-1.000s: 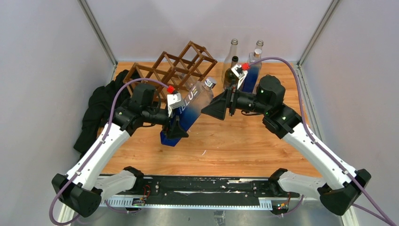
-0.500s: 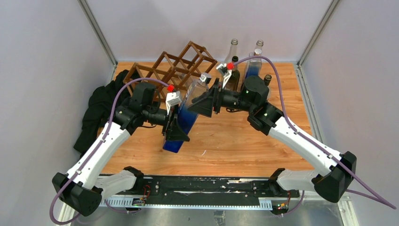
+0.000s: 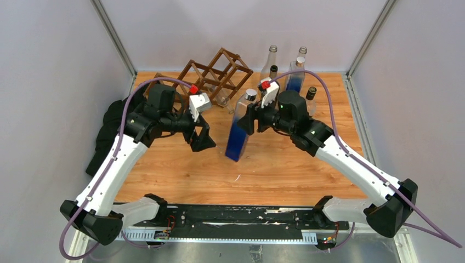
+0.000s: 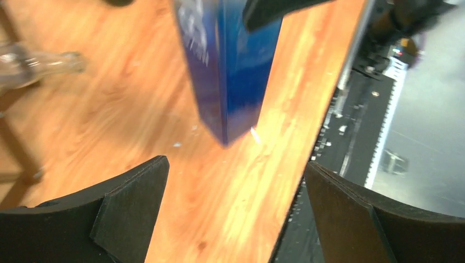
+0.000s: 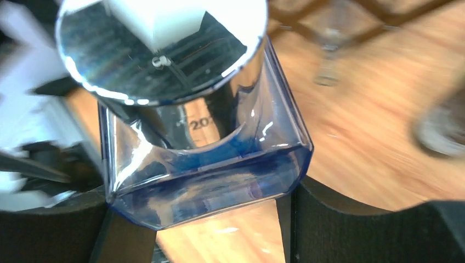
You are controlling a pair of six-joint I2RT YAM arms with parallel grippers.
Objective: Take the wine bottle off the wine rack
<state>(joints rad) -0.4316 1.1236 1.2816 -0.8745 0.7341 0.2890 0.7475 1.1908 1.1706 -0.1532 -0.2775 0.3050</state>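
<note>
The wine bottle is square, clear glass with blue liquid and a silver cap. It is held in the air, slightly tilted, above the middle of the table, apart from the wine rack at the back. My right gripper is shut on its upper body. In the right wrist view the wine bottle sits between both fingers of that gripper. My left gripper is open and empty, to the left of the bottle. In the left wrist view the gripper frames bare table, with the bottle ahead.
Several bottles stand at the back right corner. A clear bottle lies by the rack's foot. A black cloth is heaped at the left wall. A black rail runs along the near edge.
My left gripper let go of the bottle, opened wide and pulled back to the left. My right gripper closed on the bottle's upper part and brought it more upright in the air, further right.
</note>
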